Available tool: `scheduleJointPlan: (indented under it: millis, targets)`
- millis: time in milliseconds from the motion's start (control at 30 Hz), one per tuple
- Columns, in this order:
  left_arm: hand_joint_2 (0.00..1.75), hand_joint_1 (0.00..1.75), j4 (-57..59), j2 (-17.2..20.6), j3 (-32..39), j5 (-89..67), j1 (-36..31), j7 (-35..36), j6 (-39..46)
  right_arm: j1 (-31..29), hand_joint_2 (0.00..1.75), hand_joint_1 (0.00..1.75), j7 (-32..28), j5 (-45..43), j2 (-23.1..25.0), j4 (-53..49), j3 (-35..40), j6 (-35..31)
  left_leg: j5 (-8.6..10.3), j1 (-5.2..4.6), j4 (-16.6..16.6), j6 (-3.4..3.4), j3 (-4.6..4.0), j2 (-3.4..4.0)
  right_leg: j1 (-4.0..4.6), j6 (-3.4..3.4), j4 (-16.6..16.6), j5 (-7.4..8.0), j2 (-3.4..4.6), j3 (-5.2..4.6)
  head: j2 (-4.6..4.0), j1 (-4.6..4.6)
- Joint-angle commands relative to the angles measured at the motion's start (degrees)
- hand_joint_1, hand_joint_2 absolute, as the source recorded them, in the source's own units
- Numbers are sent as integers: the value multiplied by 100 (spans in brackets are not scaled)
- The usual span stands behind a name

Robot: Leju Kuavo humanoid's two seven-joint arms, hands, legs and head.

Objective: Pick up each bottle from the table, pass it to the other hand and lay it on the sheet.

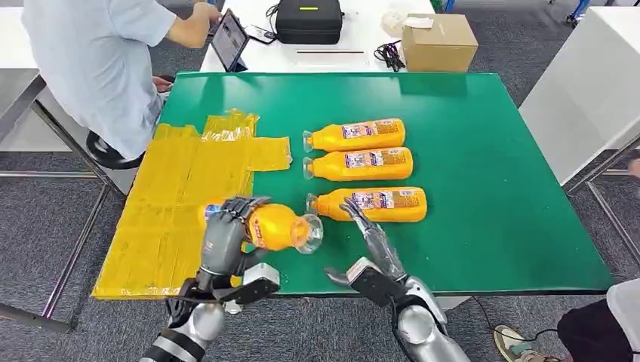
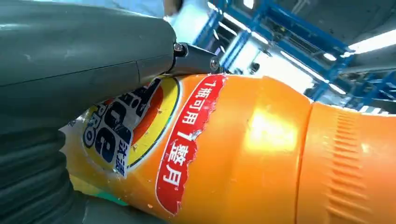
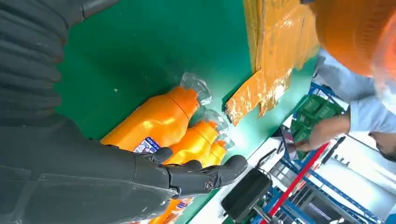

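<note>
Bottles (image 1: 355,136) lie on green table (image 1: 490,173) beside yellow sheet (image 1: 173,188).

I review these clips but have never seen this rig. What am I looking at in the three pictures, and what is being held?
A humanoid robot films from its head and both wrists. In the head view its left hand grips an orange bottle above the yellow sheet's edge on the green table. Its right hand is empty, fingers spread. Three more bottles lie in a row. The left wrist view shows the held bottle close up; the right wrist view shows the row beyond that hand. A person sits at the far left corner.
</note>
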Motion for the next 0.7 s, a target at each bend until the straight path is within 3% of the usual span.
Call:
scheduleJointPlan:
  millis: [33,133,400,533,700]
  targets:
    - [175,175,1299,82,1494,-2185,-696,719,7,-254,175,0,-82,-38,99,263,-106,76,-8,7,0,-9,15,9,8,-12,-4,-4,5,15,0,0]
    - [175,175,2346,421,1663,-2914,-1238,1257,7,-403,175,0,-128,-125,118,381,-92,150,-4,6,-4,-12,15,18,7,-15,-4,2,15,12,0,0]
    - [175,175,2747,465,1594,-3077,-1449,1397,7,-438,175,0,-128,-128,111,381,-89,156,5,14,-2,-17,8,-2,14,-13,-1,0,-3,8,0,0]
    - [175,175,4107,748,1177,-3610,-2135,2026,-41,-614,175,0,-142,-166,90,465,-55,219,0,18,3,-20,11,10,18,-17,2,-1,7,14,0,2]
    - [175,175,4417,733,1169,-3539,-2295,2124,-285,-620,175,0,-141,-199,105,505,-77,232,1,18,5,-25,8,17,19,-22,7,1,13,6,0,-2]
